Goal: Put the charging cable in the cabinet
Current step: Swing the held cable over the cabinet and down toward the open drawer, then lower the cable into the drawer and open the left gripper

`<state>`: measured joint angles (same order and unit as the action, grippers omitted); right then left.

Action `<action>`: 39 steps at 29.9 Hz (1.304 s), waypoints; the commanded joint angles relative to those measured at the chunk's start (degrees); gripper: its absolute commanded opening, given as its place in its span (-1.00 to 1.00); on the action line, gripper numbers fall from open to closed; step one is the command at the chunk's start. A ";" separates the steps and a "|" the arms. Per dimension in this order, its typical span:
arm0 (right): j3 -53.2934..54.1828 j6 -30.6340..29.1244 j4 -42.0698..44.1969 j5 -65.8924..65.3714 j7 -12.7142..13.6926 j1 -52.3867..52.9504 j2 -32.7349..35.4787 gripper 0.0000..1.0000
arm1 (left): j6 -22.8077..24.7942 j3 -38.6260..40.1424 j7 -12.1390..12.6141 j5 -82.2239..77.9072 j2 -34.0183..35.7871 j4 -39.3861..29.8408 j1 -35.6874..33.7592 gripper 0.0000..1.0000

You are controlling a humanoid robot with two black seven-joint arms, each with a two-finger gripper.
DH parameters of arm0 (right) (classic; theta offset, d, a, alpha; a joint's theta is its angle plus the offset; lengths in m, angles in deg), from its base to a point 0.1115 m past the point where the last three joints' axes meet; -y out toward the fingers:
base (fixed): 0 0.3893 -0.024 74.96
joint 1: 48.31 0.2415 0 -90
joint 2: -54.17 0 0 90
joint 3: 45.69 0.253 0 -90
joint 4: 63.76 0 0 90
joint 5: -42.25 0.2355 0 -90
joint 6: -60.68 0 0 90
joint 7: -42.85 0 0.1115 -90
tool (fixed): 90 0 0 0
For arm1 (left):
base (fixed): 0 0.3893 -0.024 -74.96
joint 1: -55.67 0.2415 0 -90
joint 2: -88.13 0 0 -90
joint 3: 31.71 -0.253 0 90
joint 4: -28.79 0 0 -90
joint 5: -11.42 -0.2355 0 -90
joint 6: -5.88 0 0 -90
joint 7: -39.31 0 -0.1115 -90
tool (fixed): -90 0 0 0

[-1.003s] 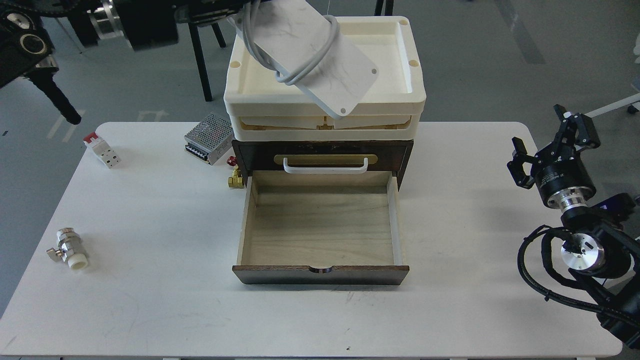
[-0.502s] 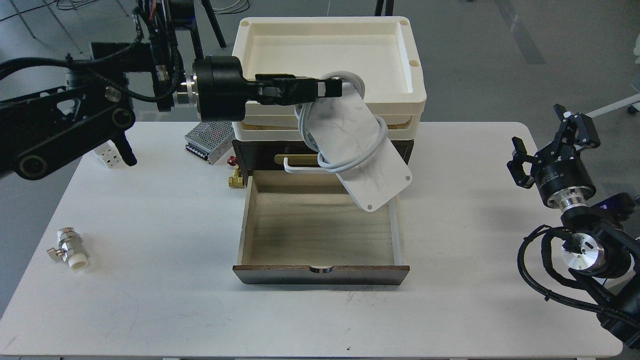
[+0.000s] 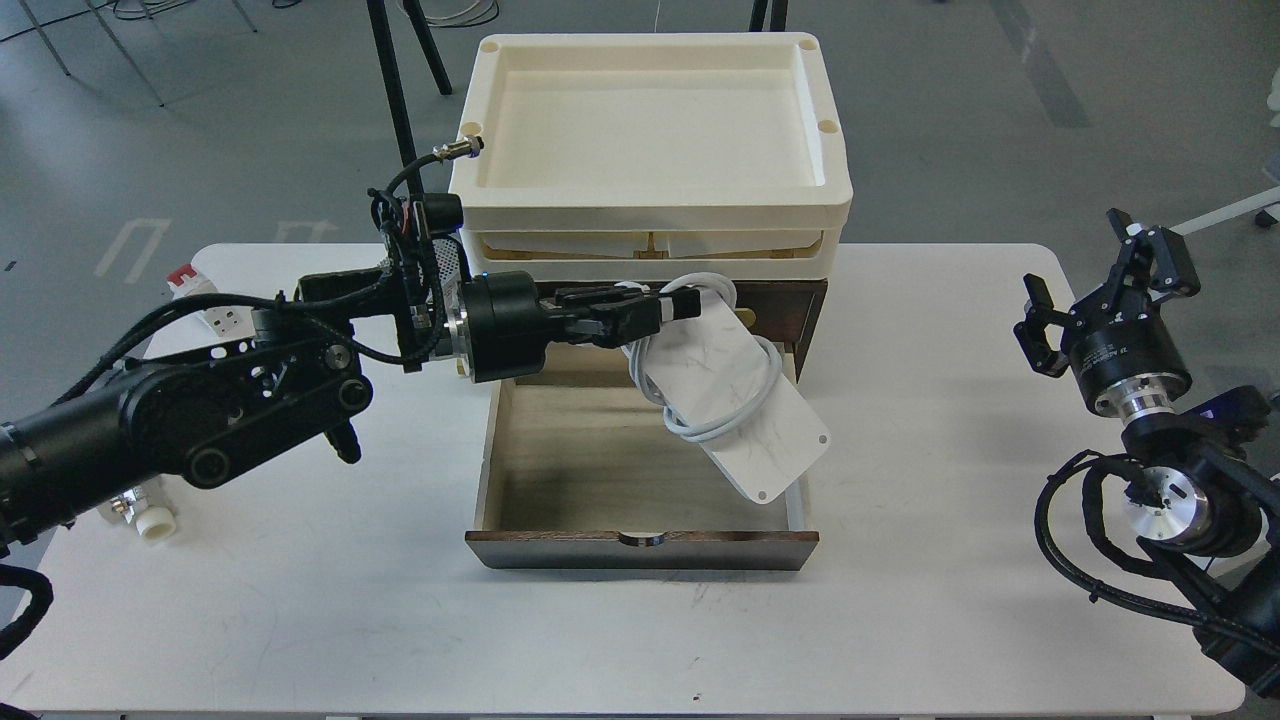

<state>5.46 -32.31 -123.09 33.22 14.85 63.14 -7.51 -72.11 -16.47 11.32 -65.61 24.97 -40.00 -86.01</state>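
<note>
The charging cable [image 3: 730, 400] hangs tilted over the cabinet [image 3: 640, 470] drawer's right side, clamped at its top by the left pincer [image 3: 672, 303]. Best lower it level, clear of the right wall, before releasing.

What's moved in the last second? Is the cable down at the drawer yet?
The left gripper carried the charging cable from above the trays down over the open drawer, still gripped and tilted, not yet released. The right gripper, cabinet and trays stayed put.
</note>
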 commanded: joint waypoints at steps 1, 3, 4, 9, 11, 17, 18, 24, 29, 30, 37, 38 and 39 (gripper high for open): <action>0.00 0.00 0.00 -0.02 0.00 0.00 -0.03 0.99 | -2.87 0.05 -0.01 0.30 -2.39 3.92 3.24 -0.90; 0.09 0.00 0.00 0.07 0.00 0.00 -0.03 0.99 | -4.27 0.05 -0.01 0.13 -3.45 5.33 6.06 -0.90; 0.09 0.00 0.00 0.07 0.00 0.00 -0.03 0.99 | -4.80 0.05 -0.01 0.12 -3.72 5.60 6.68 -0.90; 0.09 0.00 0.00 -0.02 0.00 0.00 0.06 0.99 | -6.65 -0.04 -0.01 -0.05 -4.51 6.13 9.76 -0.89; 0.09 0.00 0.09 -0.02 0.00 0.00 -0.03 0.99 | -7.44 -0.13 -0.01 -0.14 -6.00 7.44 10.29 -0.89; 0.09 0.00 0.00 -0.02 0.00 0.00 -0.02 0.99 | -7.80 -1.97 -0.01 -0.14 -9.16 12.79 10.29 -0.88; 0.09 0.00 0.00 0.07 0.00 0.00 -0.03 0.99 | -7.88 -2.50 -0.01 -0.14 -10.04 14.02 10.29 -0.87; 0.18 0.00 0.00 -0.02 0.00 0.00 -0.03 0.99 | -9.99 -4.43 -0.01 -0.05 -11.28 20.01 10.29 -0.75; 0.18 0.00 0.00 -0.02 0.00 0.00 0.06 0.99 | -11.75 -5.58 -0.01 0.30 -11.36 21.33 10.29 -0.55; 0.18 0.00 0.00 0.07 0.00 0.00 0.06 0.99 | -11.84 -5.58 -0.01 0.39 -11.36 21.33 10.29 -0.49; 0.18 0.00 0.00 -0.02 0.00 0.00 -0.03 0.99 | -11.93 -4.79 -0.01 1.00 -11.36 21.24 10.29 0.38; 0.18 0.00 0.00 0.07 0.00 0.00 0.06 0.99 | -11.84 -4.70 -0.01 1.00 -11.36 21.16 10.29 0.45; 0.18 0.00 0.00 -0.02 0.00 0.00 0.06 0.99 | -11.84 -4.70 -0.01 1.00 -11.36 20.81 10.37 0.53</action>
<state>5.64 -32.31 -123.08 33.22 14.85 63.14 -7.51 -84.01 -21.33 11.30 -64.69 13.60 -18.69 -75.72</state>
